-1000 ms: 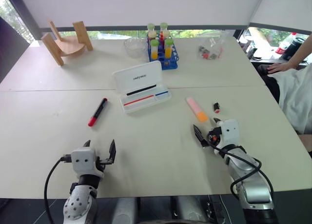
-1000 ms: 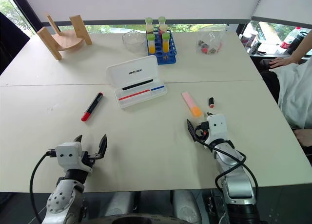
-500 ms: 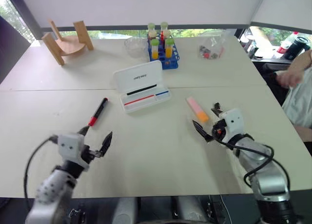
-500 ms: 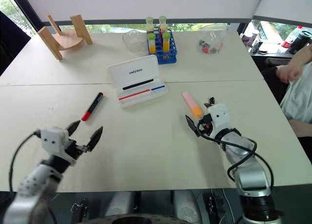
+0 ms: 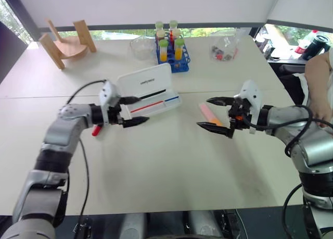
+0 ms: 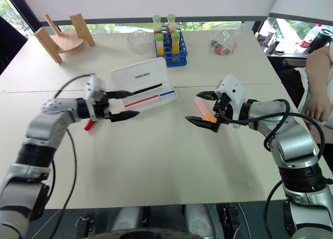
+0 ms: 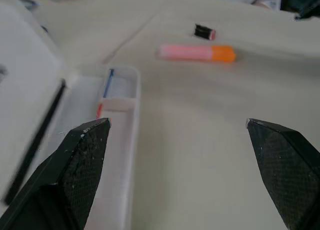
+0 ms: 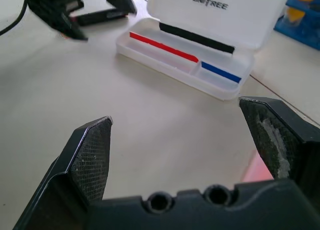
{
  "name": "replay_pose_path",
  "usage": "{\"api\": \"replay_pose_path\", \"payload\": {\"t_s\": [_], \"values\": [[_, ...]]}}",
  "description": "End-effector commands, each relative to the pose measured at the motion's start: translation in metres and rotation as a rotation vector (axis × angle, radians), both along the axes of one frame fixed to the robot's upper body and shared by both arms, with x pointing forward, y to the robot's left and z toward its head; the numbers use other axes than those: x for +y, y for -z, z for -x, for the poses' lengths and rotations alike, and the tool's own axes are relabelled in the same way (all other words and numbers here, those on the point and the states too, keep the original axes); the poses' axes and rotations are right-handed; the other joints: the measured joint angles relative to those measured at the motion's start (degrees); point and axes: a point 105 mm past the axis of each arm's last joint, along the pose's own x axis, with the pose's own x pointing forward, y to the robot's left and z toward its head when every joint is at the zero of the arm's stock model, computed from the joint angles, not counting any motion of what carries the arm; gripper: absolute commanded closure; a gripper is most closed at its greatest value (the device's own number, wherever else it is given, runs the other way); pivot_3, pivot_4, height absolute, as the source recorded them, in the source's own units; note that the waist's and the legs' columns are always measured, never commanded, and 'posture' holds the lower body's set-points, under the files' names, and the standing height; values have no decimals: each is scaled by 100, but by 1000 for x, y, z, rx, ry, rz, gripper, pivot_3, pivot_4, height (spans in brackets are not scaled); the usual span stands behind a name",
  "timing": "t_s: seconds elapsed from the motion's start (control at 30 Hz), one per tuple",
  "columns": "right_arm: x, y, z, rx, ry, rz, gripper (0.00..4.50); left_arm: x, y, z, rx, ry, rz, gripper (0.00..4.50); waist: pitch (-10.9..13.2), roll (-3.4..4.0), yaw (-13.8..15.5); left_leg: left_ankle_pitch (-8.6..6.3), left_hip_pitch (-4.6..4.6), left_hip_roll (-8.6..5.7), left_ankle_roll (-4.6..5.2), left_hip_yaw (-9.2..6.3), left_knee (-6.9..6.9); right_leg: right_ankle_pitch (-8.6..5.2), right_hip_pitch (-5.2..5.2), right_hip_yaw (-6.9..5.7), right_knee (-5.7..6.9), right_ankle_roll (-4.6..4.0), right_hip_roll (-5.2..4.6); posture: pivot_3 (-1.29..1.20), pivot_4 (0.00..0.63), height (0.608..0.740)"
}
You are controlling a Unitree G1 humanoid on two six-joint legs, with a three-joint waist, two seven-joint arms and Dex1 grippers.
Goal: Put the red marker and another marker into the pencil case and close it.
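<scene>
i see the pencil case (image 5: 150,91) lying open just above centre frame, lid up. the red marker (image 5: 97,129) pokes out below my left gripper (image 5: 132,111), left of the case. the pink-and-orange highlighter (image 5: 210,114) lies right of centre, partly behind my right gripper (image 5: 217,113). both grippers hang above the table (image 5: 166,166), fingers spread wide, empty. a tube rack (image 5: 173,53) stands at upper centre.

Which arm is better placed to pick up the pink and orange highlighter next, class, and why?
The right. The right gripper hangs open directly over the highlighter. The left gripper, also open, hangs across the table by the pencil case and the red marker.
</scene>
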Motion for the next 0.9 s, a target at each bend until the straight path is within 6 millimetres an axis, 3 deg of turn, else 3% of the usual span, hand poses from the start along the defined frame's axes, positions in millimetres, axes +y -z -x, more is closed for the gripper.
{"api": "replay_pose_path", "payload": {"t_s": [0.03, 0.3, 0.4, 0.63, 0.73, 0.9], "values": [[0, -8, 1, -36, 5, -4, 0, -4, 6, -8, -19, 32, -50, 29, 1, -1, 17, 2, -19, 0, -3, -1, 3, 0, -19, -1, 5, 0, 0, 0, 150, 740], [3, -7, 4, -53, 11, -6, 0, -1, 35, -30, -1, -68, -88, 29, 3, -4, 63, 1, -32, -8, -2, -1, 29, 5, -31, -1, 40, 9, -12, 0, 150, 740], [3, -8, 2, -60, 16, -7, 0, 1, 42, -26, 33, -42, -90, 895, 3, -3, 35, 7, -25, -9, -11, -4, 31, 5, -31, -1, 57, 9, -11, 0, 150, 740], [4, -10, -4, -83, 23, -8, 0, 3, 42, -13, 48, 44, -100, 4485, 3, -3, 35, 9, -20, -8, -12, -6, 29, 5, -31, 0, 67, 8, -7, 0, 150, 740], [4, -11, -5, -85, 23, -9, 0, 4, 42, -7, 49, 83, -117, 4485, 3, -3, 38, 9, -20, -8, -12, -6, 29, 5, -31, 1, 67, 8, -8, 0, 150, 740], [5, -17, -7, -103, 20, -13, 0, 18, 42, 40, 44, 276, -200, 4485, 3, -1, -48, 9, -19, -6, -13, -7, 20, 4, -34, 5, 66, 6, -6, 0, 150, 740]]}}
